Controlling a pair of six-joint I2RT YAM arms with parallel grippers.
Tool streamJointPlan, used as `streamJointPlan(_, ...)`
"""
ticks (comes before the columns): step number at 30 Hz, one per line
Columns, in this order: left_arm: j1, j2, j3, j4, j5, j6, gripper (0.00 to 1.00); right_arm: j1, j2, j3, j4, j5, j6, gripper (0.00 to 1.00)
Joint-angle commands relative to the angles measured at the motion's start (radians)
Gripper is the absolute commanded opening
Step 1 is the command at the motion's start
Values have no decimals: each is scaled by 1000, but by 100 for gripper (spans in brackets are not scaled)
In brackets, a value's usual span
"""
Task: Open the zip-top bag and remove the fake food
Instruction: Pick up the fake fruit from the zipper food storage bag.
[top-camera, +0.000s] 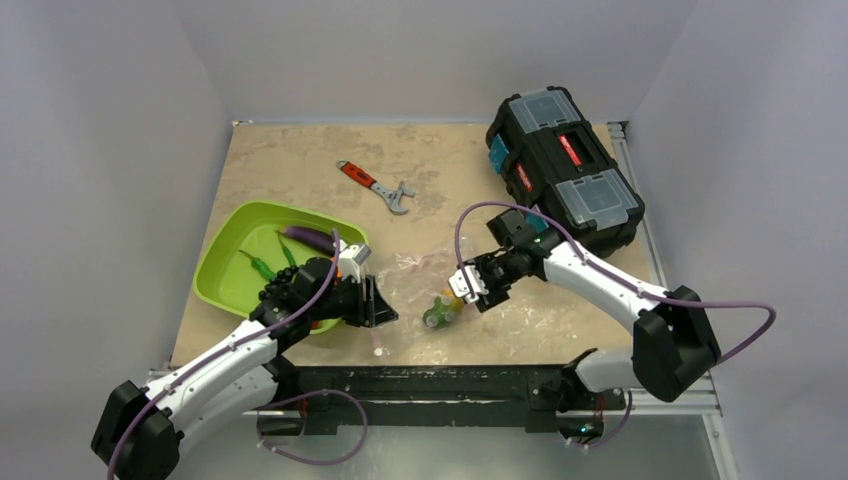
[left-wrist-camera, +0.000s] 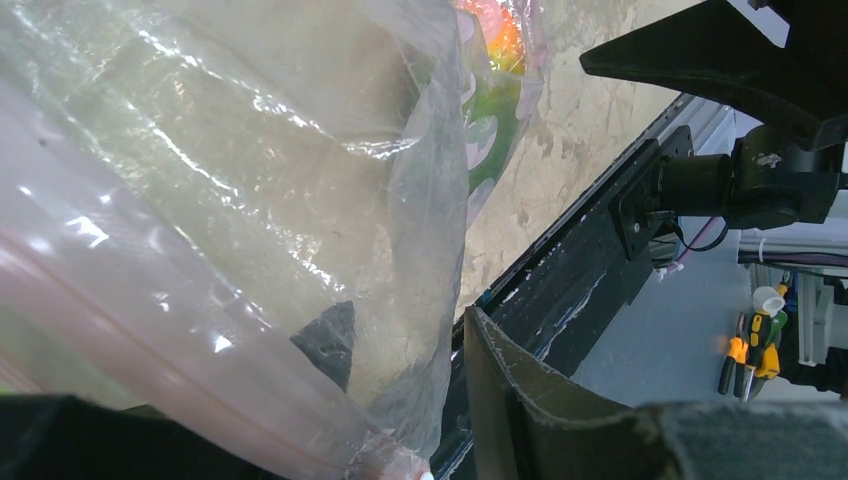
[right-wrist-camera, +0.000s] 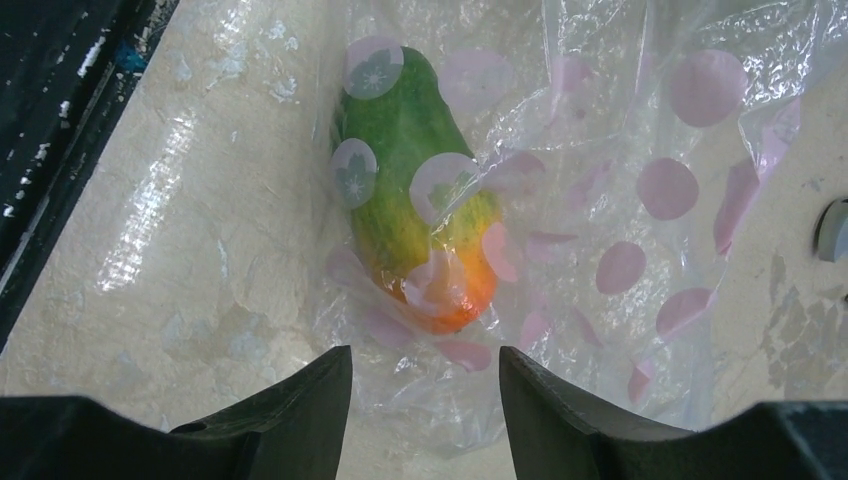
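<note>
While left gripper (top-camera: 372, 300) sits part open at zip-top bag (top-camera: 420, 285) edge, bag lies at table's (top-camera: 300, 160) six o'clock, green-orange toy fruit (right-wrist-camera: 410, 200) inside. Right gripper (right-wrist-camera: 425, 360) hovers over fruit, fingers (right-wrist-camera: 300, 400) apart. Emptying step, judging by eggplant (top-camera: 308, 238) and pods (top-camera: 262, 266) in green tray (top-camera: 225, 265) at bag's nine o'clock. Next: enter mouth, pinch fruit, not film.

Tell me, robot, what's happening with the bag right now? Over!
Left gripper part open at zip-top bag edge. Right gripper open, above the bag. Green-orange fake food inside, under the film. Nothing else in the way.
</note>
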Motion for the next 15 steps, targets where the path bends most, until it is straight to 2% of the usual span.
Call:
streamJointPlan(1, -8, -8, -4, 45, 7, -6, 44, 36, 16, -9, 60, 74, 3, 55)
streamJointPlan(15, -7, -4, -11, 54, 13, -7, 42, 54, 46, -23, 103, 114, 16, 61)
